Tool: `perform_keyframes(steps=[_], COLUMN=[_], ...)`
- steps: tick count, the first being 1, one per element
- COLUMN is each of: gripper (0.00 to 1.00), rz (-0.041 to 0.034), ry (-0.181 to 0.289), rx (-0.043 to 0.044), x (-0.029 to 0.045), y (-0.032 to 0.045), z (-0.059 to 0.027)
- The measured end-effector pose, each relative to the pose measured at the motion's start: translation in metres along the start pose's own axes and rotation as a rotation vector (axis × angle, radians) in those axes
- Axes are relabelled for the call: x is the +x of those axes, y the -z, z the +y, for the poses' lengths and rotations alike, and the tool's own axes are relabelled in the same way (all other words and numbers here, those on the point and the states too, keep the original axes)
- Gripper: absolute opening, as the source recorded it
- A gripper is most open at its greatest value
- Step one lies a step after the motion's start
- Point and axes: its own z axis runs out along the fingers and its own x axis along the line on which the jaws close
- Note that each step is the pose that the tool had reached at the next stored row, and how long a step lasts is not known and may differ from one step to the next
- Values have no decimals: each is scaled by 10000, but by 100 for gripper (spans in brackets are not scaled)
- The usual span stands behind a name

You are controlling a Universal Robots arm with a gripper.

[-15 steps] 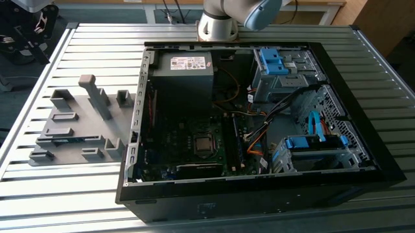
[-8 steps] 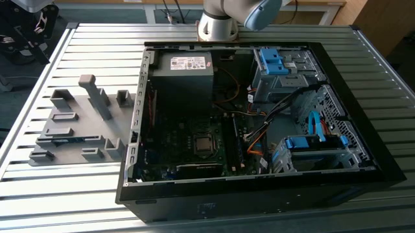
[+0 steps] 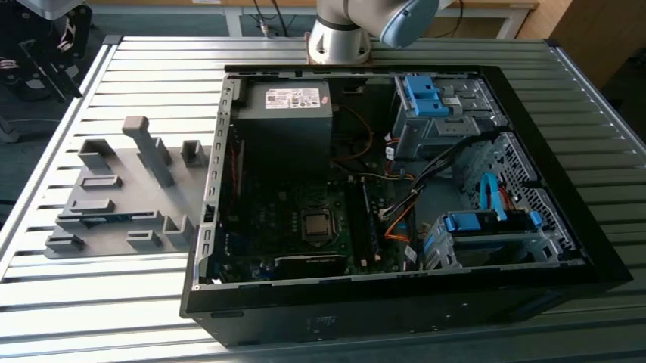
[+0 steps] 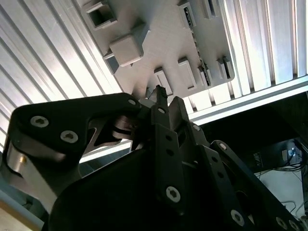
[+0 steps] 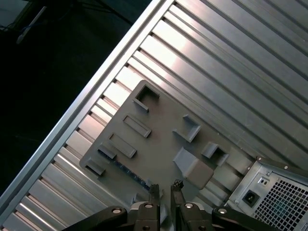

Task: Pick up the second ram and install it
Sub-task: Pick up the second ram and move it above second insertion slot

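The second ram [image 3: 101, 220] is a thin blue-green strip lying in a low slot of the grey fixture plate [image 3: 131, 204], on the exterior view's left beside the open computer case [image 3: 404, 287]. In the first wrist view the ram [image 5: 127, 172] shows as a bluish line along the plate's edge. My gripper [image 5: 165, 188] hangs high above that plate, shut to a narrow slit with nothing between its fingers. In the second wrist view the gripper [image 4: 167, 96] points down at the plate [image 4: 159, 43].
Upright grey blocks [image 3: 151, 151] stand on the fixture plate. The case holds a motherboard [image 3: 318, 224], a power supply [image 3: 287, 102], blue drive cages [image 3: 485, 234] and loose cables. Everything rests on a slatted metal table [image 3: 101, 302], and the arm's base [image 3: 338, 38] stands behind the case.
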Motion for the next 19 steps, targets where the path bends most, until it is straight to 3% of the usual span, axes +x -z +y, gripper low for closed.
perform_keyframes(steps=[3, 6, 19], gripper=[23, 11, 11], rz=[0, 0, -2], ry=[-5, -11, -34], rx=[0, 0, 0], x=[0, 0, 0], y=[0, 0, 0], z=[0, 0, 0])
